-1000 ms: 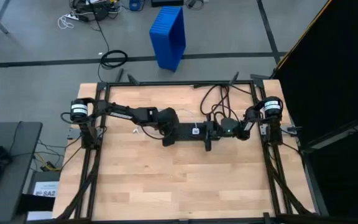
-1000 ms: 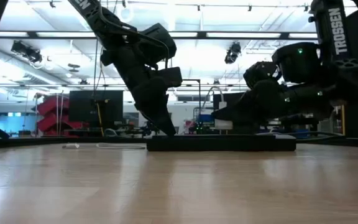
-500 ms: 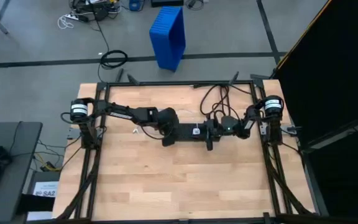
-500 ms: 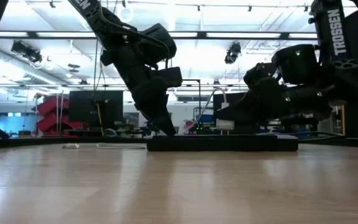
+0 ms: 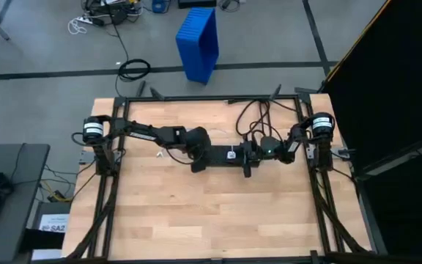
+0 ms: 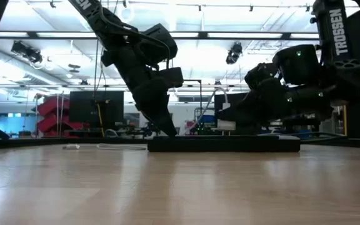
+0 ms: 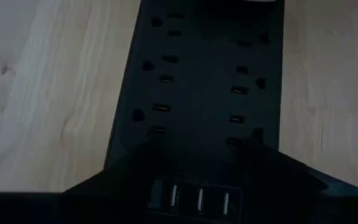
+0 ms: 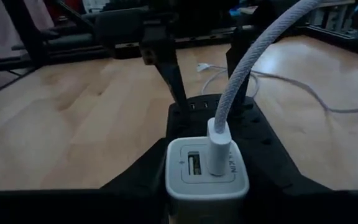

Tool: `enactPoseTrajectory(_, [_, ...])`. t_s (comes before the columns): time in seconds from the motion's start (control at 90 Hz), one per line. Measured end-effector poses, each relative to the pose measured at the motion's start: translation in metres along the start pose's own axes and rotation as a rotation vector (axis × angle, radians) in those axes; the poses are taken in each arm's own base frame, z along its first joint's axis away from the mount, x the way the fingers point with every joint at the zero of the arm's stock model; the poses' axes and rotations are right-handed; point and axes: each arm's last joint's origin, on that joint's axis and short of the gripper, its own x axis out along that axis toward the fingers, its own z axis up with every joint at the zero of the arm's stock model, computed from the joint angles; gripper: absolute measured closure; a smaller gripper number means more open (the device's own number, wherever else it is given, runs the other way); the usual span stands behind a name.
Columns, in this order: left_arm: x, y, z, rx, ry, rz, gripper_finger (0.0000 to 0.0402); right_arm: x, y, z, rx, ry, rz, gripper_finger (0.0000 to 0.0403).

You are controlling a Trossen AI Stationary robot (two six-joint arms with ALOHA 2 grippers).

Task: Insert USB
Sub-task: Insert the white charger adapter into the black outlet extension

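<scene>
White plastic fills my right wrist view nearest the lens: a small charger block (image 8: 207, 167) sits plugged into the black power strip (image 8: 253, 134), and the white braided USB (image 8: 241, 81) cable stands plugged into one port on the block's face, arching up and away. My right gripper (image 5: 249, 155) sits low over the strip's right end; whether its fingers are apart or together I cannot tell. Farther along the strip, my left gripper (image 5: 196, 163) presses down at its left end; its wrist camera looks along the outlet rows and three USB ports, and its fingers' state I cannot tell either. Beyond, more white cable trails loose across the wooden table (image 5: 196, 220). Past the table's far edge, a blue bin (image 5: 199, 42) stands on the floor.
</scene>
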Motion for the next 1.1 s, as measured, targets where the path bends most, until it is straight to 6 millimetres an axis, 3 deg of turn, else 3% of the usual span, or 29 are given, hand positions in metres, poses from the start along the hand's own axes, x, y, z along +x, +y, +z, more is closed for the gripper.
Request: enactPoseTrajectory(1.1, [0.0002,-0.0005,0.0001,-0.021,-0.002,-0.012,0.0172,0.0017,0.0091,0.0006,-0.161,-0.016,0.044,0.0288])
